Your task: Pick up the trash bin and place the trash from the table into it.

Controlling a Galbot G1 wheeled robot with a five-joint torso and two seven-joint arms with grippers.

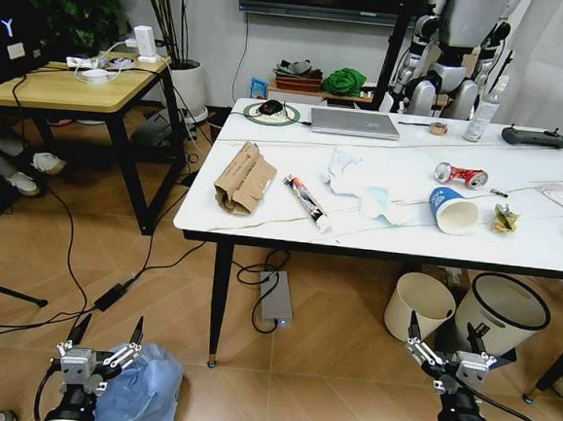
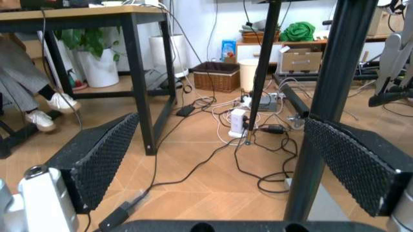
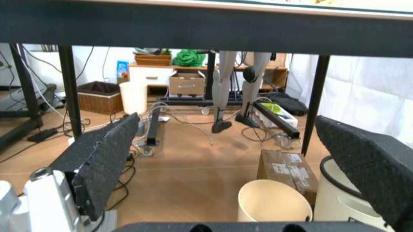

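Left gripper [image 1: 103, 345] jaws spread, empty, beside blue-bagged trash bin [image 1: 145, 390] on floor; right gripper [image 1: 443, 352] likewise, below table [image 1: 262, 214].

Glossy marble-look table [image 1: 542, 246], crinkly plastic bin bag [image 1: 141, 390], creased cardboard [image 1: 244, 178]
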